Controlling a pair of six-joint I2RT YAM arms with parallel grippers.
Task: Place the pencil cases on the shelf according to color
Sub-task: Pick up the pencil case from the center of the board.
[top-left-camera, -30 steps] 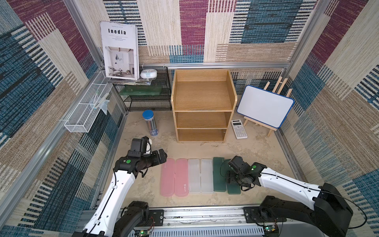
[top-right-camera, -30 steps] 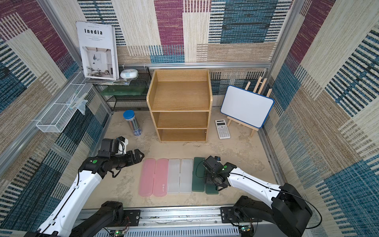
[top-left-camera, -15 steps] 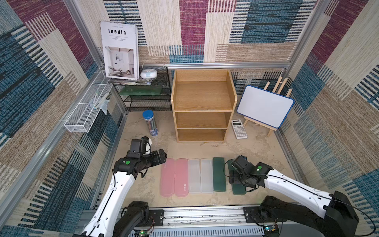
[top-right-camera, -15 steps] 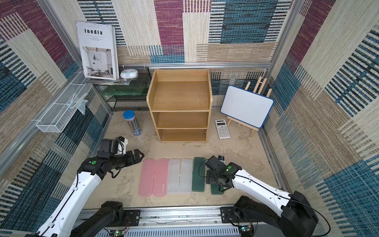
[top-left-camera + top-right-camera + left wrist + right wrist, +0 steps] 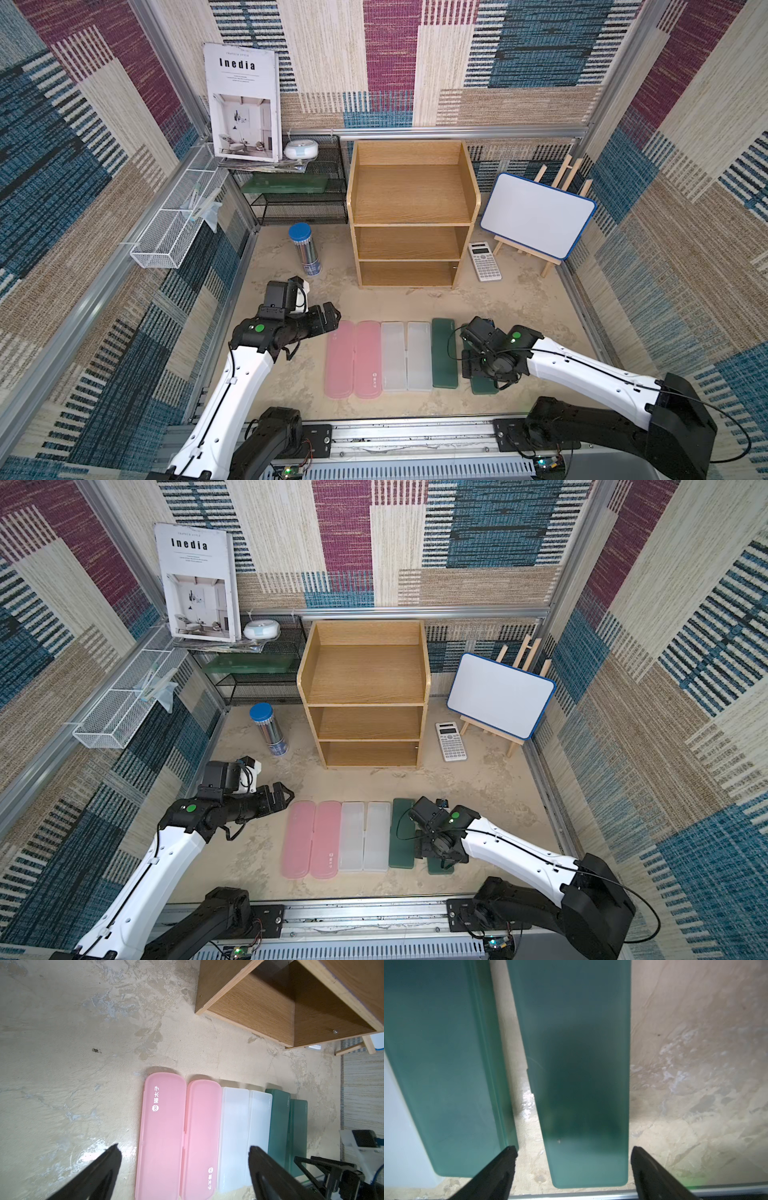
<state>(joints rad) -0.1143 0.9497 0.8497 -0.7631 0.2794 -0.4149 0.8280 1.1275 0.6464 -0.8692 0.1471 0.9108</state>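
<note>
Five pencil cases lie in a row on the sandy floor: two pink (image 5: 353, 359), two frosted white (image 5: 406, 356), and one dark green (image 5: 444, 353). The second dark green case (image 5: 577, 1064) lies apart from that one, shifted toward the front rail. My right gripper (image 5: 573, 1149) is open low over its near end, one finger on each long side, with a gap on the side facing the other green case (image 5: 442, 1053). In both top views the arm hides most of that case. My left gripper (image 5: 184, 1147) hovers open above the pink cases' far end. All three tiers of the oak shelf (image 5: 409, 195) are bare.
A calculator (image 5: 484, 262) and a whiteboard on an easel (image 5: 538, 220) stand right of the shelf. A blue-lidded tube (image 5: 305, 249) and a black wire rack (image 5: 299, 195) stand to its left. A white wire basket (image 5: 174, 224) hangs on the left wall. The metal rail (image 5: 415, 432) runs along the front.
My right gripper has moved slightly toward the front rail, and the outer green case has shifted away from its neighbour. The jaws opened slightly. The left arm stayed put.
</note>
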